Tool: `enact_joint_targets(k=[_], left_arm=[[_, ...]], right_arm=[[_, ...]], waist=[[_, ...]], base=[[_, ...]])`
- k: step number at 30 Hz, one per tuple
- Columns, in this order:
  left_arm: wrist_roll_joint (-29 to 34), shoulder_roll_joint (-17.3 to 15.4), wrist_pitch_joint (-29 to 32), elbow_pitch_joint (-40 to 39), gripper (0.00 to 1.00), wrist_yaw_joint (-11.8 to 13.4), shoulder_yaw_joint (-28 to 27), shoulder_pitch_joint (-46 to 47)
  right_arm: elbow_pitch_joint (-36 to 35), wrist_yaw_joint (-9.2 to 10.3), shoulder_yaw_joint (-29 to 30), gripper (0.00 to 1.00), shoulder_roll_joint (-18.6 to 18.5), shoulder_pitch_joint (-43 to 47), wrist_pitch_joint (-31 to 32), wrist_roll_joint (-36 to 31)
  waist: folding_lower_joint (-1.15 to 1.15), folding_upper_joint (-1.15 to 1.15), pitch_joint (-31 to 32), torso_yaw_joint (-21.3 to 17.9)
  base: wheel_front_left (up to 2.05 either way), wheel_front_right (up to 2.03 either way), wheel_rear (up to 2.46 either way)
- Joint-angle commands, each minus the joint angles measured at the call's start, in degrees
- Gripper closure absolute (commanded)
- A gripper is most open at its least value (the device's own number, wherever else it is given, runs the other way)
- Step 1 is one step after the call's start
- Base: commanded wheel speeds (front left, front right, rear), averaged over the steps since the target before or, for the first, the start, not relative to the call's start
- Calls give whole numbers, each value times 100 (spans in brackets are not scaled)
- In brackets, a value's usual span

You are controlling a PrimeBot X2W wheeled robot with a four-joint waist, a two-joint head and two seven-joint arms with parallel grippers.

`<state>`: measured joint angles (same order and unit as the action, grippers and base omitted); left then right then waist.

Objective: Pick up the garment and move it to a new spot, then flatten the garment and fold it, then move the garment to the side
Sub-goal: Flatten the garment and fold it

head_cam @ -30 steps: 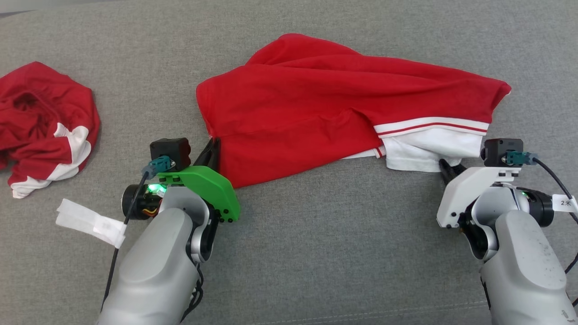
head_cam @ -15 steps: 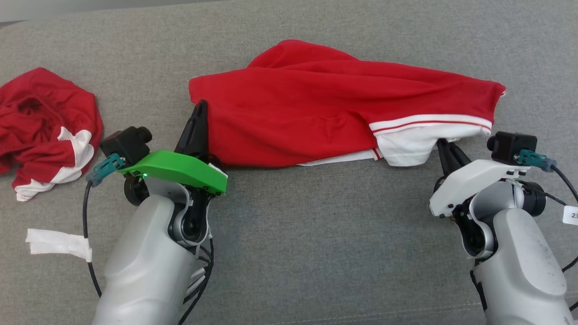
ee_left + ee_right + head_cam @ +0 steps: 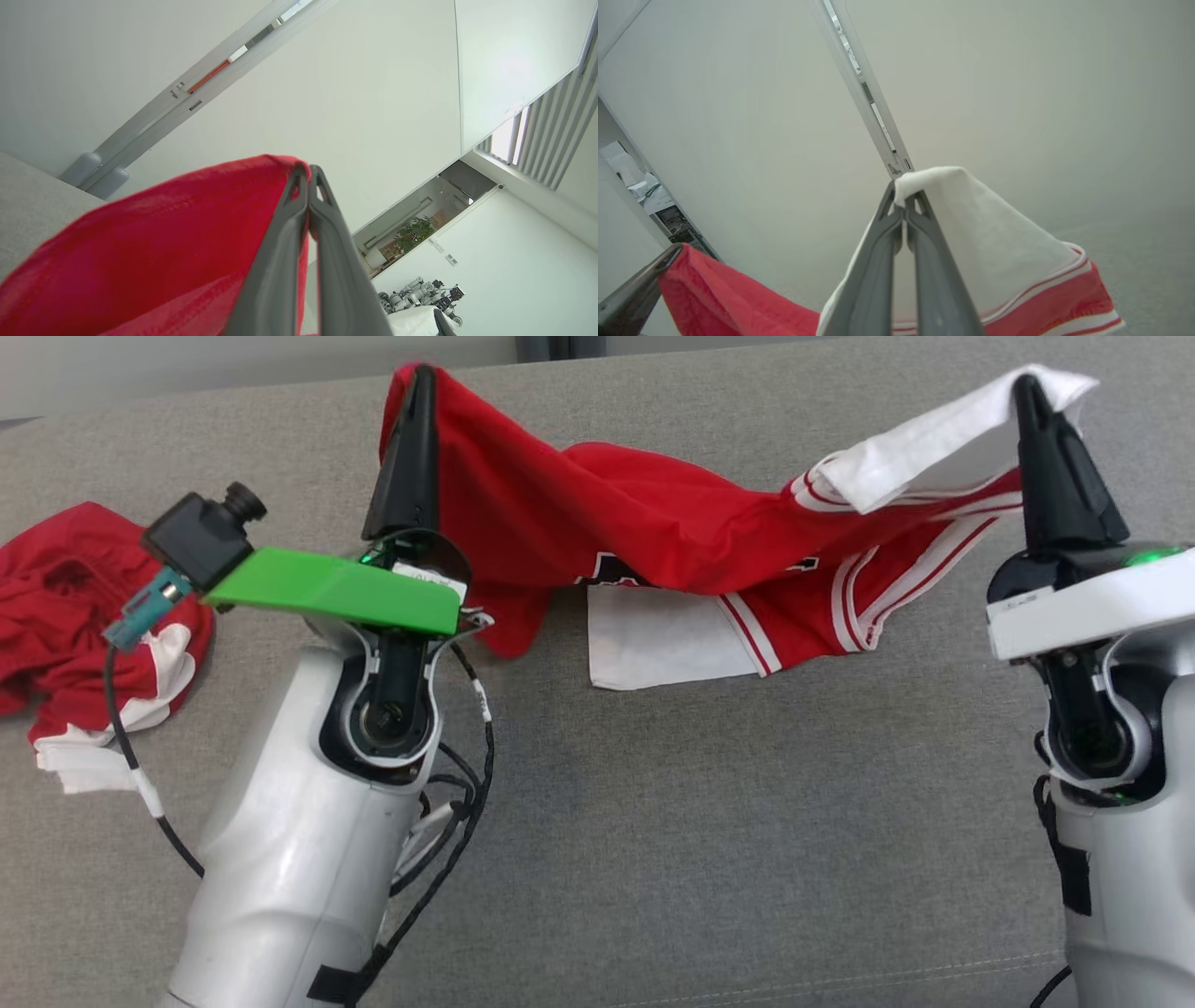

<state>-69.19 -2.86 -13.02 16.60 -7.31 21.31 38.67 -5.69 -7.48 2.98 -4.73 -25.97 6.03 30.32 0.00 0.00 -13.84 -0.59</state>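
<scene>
My left pincer [image 3: 422, 378] clamps a red corner of the jersey [image 3: 560, 513], my right pincer [image 3: 1025, 387] its white edge. Its long axis hangs left-to-right between my 2 arms, middle sagging.

- The red-and-white knit jersey garment [image 3: 653, 532] hangs stretched between the two claws above the grey fabric-covered bench [image 3: 700, 859]. Its sagging lower flap rests on the bench near the middle.
- The left claw [image 3: 417, 392] pinches the garment's left corner, fingers pointing up.
- The right claw [image 3: 1024, 392] pinches the garment's right corner, well apart from the left claw and level with it.
- A crumpled red-and-white cloth heap [image 3: 65, 588] lies on the bench at the far left, beyond the left arm and apart from the garment.
</scene>
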Motion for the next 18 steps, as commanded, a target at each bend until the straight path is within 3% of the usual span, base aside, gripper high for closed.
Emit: enact_joint_targets(k=[1,10,18], left_arm=[[-142,-47,79,-74,100,-23,-32,185],[-497,-382,507,-273,100,-23,-319,1269],[-614,-656,815,-125,100,148,-588,2174]], right_arm=[[-144,-3,4,100,-84,-156,54,53],[-483,-3,-171,100,-507,-1424,449,109],[229,-3,36,100,-380,-2848,528,391]], waist=[[0,0,-12,-50],[0,0,-216,-286],[0,0,-515,-482]], base=[[0,0,0],[0,0,0],[0,0,0]])
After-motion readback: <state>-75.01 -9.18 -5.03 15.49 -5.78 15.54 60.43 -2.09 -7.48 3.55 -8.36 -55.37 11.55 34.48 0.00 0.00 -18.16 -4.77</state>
